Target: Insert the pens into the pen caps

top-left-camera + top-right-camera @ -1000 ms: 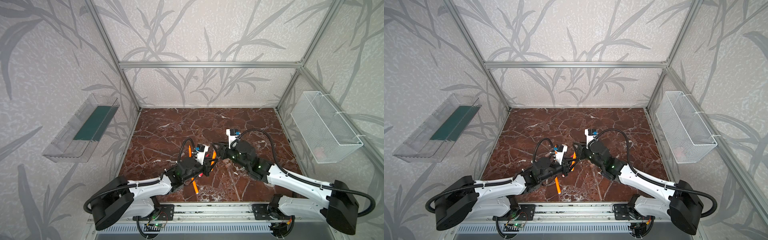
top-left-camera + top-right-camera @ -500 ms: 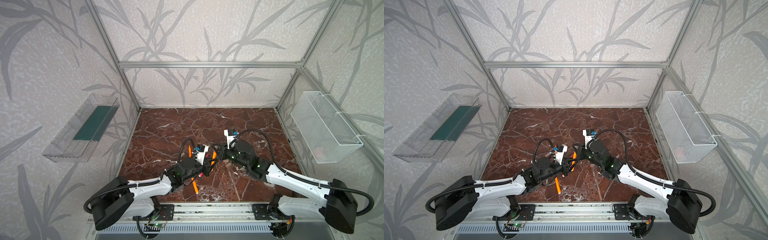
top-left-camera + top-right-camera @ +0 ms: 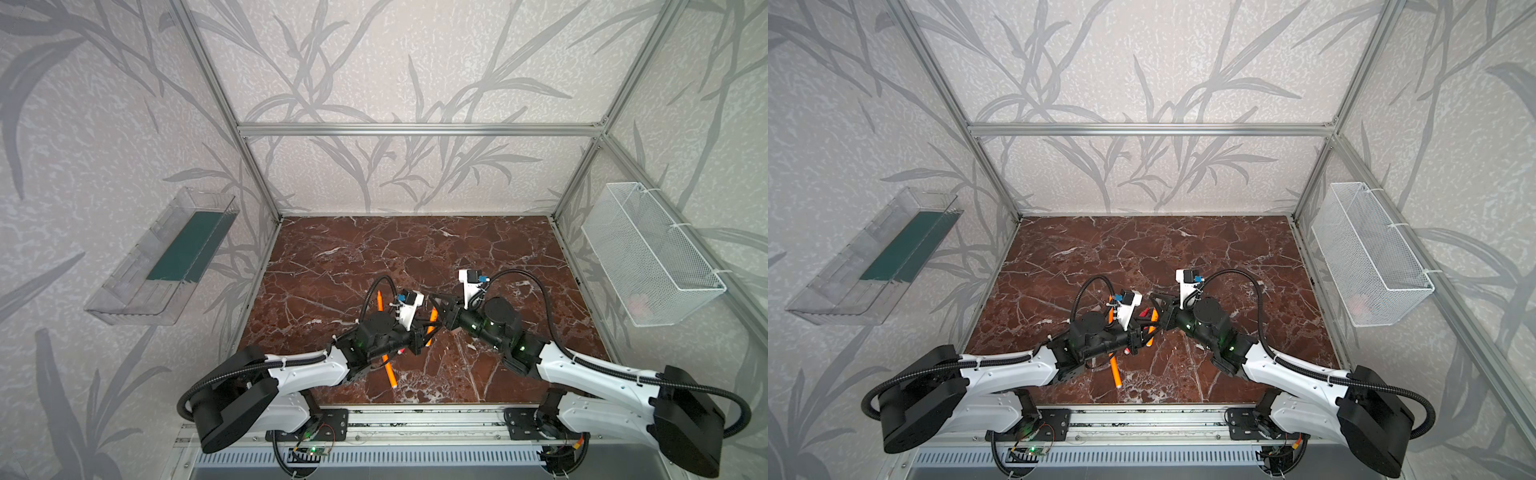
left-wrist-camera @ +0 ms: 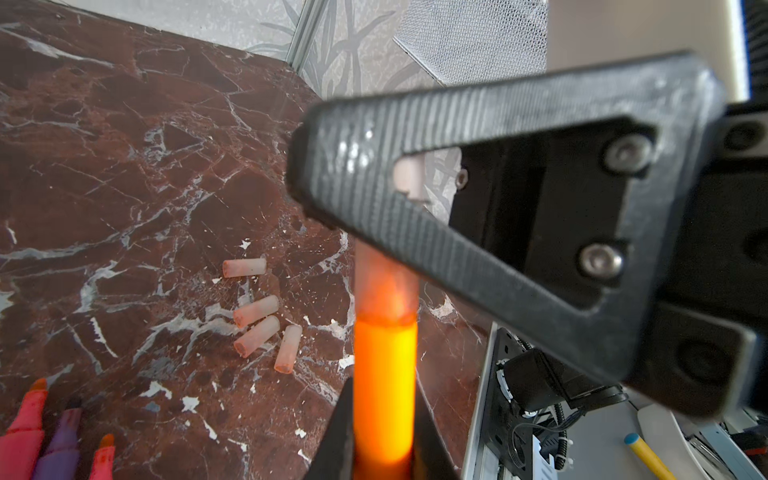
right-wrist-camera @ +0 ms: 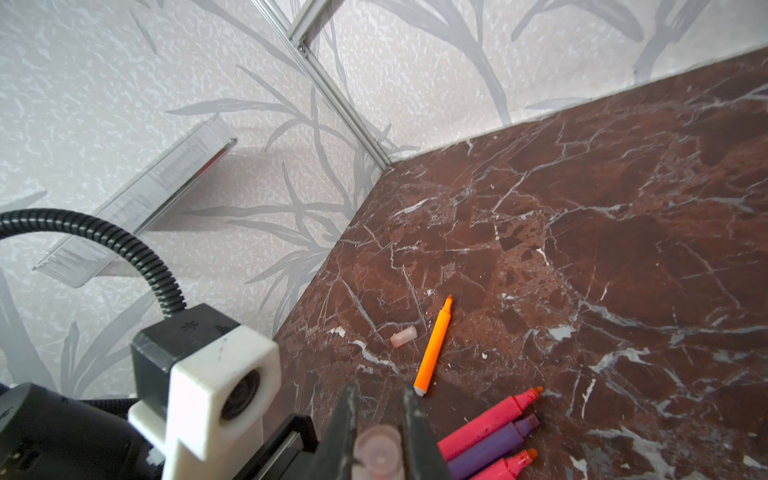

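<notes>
Far half of table point(image 3: 415, 249) lay open, w/ room down left & right sides. Mid-near was blocked: left tool point(image 3: 423, 337) & right tool point(image 3: 438, 311) nose to nose, pens point(image 5: 494, 432) bunched beside them, loose caps point(image 4: 259, 320) nearby, stray orange pen point(image 3: 390, 374) by near edge.

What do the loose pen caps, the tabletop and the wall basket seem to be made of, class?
Loose pen caps: probably plastic, frosted finish; pale and translucent. Tabletop: marble or a marble-look sheet, red-brown with white veins, slight sheen. Wall basket: likely white-coated metal wire; fine see-through mesh on a thin frame.
</notes>
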You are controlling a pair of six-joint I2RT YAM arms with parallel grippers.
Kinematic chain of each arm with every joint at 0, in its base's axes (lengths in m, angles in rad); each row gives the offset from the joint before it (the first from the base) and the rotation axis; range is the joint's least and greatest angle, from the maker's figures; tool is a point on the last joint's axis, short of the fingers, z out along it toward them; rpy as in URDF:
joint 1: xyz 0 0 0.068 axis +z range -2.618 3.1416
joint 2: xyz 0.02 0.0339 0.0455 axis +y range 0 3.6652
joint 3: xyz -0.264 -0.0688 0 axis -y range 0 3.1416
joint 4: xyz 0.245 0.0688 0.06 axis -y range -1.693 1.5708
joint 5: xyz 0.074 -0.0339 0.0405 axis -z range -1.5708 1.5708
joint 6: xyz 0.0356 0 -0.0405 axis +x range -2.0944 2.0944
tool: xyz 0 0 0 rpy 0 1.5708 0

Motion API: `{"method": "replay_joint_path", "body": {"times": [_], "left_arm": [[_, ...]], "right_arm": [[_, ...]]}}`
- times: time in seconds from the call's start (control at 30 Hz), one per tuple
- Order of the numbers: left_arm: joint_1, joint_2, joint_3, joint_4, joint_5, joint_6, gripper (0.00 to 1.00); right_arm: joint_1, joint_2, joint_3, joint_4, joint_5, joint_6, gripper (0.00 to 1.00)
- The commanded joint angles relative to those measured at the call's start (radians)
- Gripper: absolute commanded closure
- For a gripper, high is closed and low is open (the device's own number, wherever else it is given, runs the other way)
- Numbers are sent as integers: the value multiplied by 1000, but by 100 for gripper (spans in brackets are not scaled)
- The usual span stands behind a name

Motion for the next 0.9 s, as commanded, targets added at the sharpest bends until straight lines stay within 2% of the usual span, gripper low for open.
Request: {"method": "replay_joint_path", "body": {"times": [0.0, 0.2, 0.33, 0.37, 0.43, 0.5, 0.57, 0.73, 0.8, 0.87], "left_arm": [[47, -36, 91, -15, -238, 15, 100], [49, -75, 164, -163, -416, 102, 100], [53, -90, 212, -244, -507, 149, 100], [67, -90, 220, -254, -487, 149, 100], [128, -93, 218, -252, -363, 100, 100], [202, -100, 193, -193, -211, 32, 100], [241, -120, 184, -188, -144, 11, 100], [301, -182, 177, -226, -47, 7, 100], [306, -208, 172, -257, -68, 34, 100], [304, -221, 173, -283, -101, 56, 100]], "right_arm": [[109, -21, -46, -15, -91, 25, 100], [230, -27, -84, 13, 41, 32, 100], [282, -29, -69, -43, 106, 28, 100], [285, -25, -68, -42, 104, 27, 100], [285, -15, -88, 15, 85, 7, 100], [285, -9, -134, 133, 44, -30, 100], [285, -4, -174, 265, -8, -49, 100], [286, -1, -244, 452, -86, -119, 100], [286, 0, -260, 496, -94, -120, 100], [300, -8, -240, 449, -66, -117, 100]]}}
